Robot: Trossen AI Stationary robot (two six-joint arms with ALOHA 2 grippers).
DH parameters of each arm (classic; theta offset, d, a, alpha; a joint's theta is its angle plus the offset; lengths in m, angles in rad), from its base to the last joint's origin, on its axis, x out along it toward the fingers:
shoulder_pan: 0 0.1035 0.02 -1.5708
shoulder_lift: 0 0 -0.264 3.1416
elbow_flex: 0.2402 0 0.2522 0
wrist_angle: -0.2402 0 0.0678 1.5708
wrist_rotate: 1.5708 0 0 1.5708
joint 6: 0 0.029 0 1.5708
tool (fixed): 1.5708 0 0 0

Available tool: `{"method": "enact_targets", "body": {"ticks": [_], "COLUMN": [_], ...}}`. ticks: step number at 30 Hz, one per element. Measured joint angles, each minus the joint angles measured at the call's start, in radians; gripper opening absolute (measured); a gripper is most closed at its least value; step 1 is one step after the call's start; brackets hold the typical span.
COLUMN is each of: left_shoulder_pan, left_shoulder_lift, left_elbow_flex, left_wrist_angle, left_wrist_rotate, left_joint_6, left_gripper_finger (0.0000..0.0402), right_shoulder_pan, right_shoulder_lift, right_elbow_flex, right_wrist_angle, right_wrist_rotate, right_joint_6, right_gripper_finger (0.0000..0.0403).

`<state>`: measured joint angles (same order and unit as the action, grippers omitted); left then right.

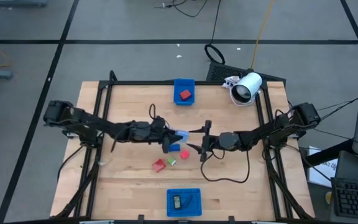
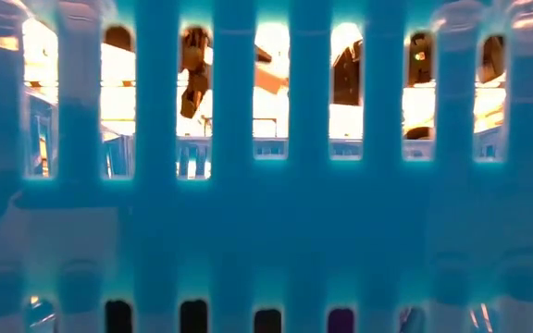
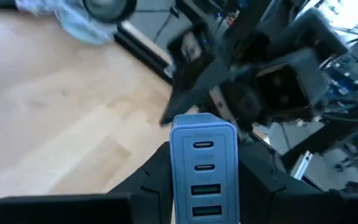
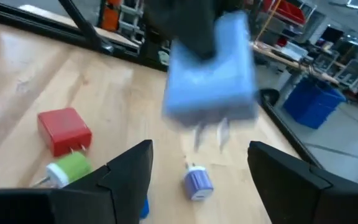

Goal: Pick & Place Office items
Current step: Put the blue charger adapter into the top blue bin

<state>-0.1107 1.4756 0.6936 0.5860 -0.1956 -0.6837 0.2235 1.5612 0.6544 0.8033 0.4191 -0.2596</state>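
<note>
Left gripper (image 3: 204, 180) is at the middle of the wooden surface (image 1: 129, 168), jaws clenched on a light blue charger (image 3: 204, 165) with 4 ports on its face, held off the wood. From the right wrist view the same charger (image 4: 210, 68) hangs in the air with 2 metal prongs pointing down. Right gripper (image 4: 197, 168) sits just beside it, facing it, jaws released and holding nothing. Below the charger on the surface lie a red charger (image 4: 64, 130), a green plug (image 4: 70, 168) touching it, and a small purple plug (image 4: 197, 183) a little apart. Blue tray (image 1: 184, 91) at the far edge holds a red block (image 1: 185, 95); blue tray (image 1: 184, 203) at the near edge holds dark pieces (image 1: 180, 201). White cylinder device (image 1: 247, 87) stands at the far right corner. Low view is filled by a blue slatted tray wall (image 2: 266, 231).
</note>
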Motion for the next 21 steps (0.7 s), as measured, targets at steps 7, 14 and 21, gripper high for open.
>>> {"method": "enact_targets", "body": {"ticks": [7,14,21], "left_shoulder_pan": [-0.005,-0.001,-0.001], "left_shoulder_lift": [-0.168,-0.258,-0.275], "left_elbow_flex": [-0.043,-0.156,-0.259], "left_wrist_angle": [-0.151,-0.156,-0.143], "left_wrist_rotate": [-0.134,-0.247,-0.373], "left_joint_6": [0.093,0.102,0.112], "left_gripper_finger": [0.0122,0.0119,0.0119], "right_shoulder_pan": [0.014,0.01,0.009], "right_shoulder_lift": [-0.092,-0.286,-0.447], "right_elbow_flex": [0.001,-0.02,-0.187], "right_wrist_angle": [-0.087,-0.274,-0.11], "right_wrist_rotate": [-0.009,-0.201,-0.291], "right_joint_6": [0.11,0.262,0.277], "right_gripper_finger": [0.0248,0.0236,0.0223]}}
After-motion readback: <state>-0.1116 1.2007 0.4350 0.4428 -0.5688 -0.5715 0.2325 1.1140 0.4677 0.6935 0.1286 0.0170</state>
